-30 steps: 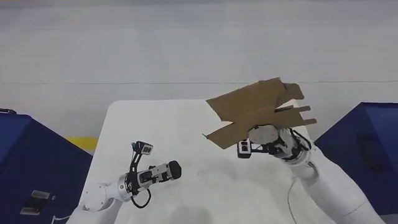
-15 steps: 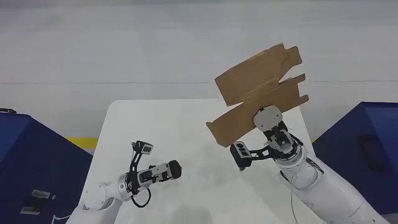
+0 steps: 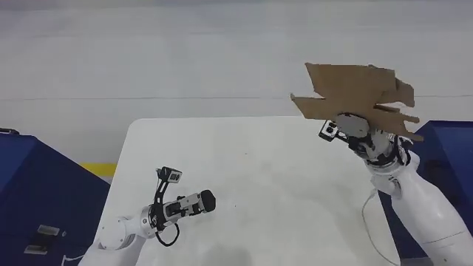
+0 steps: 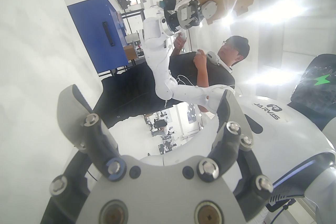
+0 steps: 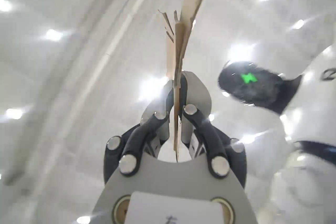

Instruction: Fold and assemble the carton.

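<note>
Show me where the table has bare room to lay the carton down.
The table is bare from its far edge to the left gripper, and across its middle towards the right edge. Crowded: the near-left corner, where the left arm lies, and the far-right corner, where the carton hangs in the right gripper.

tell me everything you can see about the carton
The carton is a flat, unassembled piece of plain brown cardboard, with several flaps and notches cut along its edges. It is off the table, held up in the air near the table's far right corner. The right end effector is shut on it near one edge, with a finger on each face. Edge-on in the right wrist view, the carton looks layered and a little frayed. Nothing else touches it.
</note>
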Controlling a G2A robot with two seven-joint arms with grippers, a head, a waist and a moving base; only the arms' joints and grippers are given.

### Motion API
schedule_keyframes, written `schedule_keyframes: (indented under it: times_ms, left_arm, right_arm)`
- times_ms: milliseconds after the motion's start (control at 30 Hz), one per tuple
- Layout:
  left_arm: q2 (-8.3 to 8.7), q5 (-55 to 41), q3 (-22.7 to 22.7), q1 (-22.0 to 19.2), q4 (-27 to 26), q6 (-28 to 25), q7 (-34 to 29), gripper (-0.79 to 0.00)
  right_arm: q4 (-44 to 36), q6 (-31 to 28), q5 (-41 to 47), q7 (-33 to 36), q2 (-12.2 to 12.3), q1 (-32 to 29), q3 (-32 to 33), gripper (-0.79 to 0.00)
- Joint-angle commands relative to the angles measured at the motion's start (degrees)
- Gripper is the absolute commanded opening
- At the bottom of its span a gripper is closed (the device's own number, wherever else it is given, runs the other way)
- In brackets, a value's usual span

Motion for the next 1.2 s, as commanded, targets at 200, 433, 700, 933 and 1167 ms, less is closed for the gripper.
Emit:
schedule_keyframes:
  times_ms: [200,433,700,933,1167]
  left_arm:
    - [0.0,0.0,0.0,0.0,0.0,0.0,0.0,0.0]
    - [0.0,0.0,0.0,0.0,0.0,0.0,0.0,0.0]
    - [0.0,0.0,0.0,0.0,0.0,0.0,0.0,0.0]
    - [0.0,0.0,0.0,0.0,0.0,0.0,0.0,0.0]
    - [0.0,0.0,0.0,0.0,0.0,0.0,0.0,0.0]
  right_arm:
    - [1.32,-42.29,-21.45,7.53,-0.69,-2.7,9.22,-0.785]
    - [1.07,-42.99,-20.66,7.82,-0.8,-3.18,9.54,-0.785]
    - [-5.49,-62.38,-45.46,3.45,-0.48,-3.34,17.1,-0.785]
    - [-16.09,-73.82,-71.94,-6.74,-0.8,-10.69,22.98,-0.785]
    - [-22.46,-73.97,-89.49,-13.16,-1.94,-12.89,15.05,-0.785]
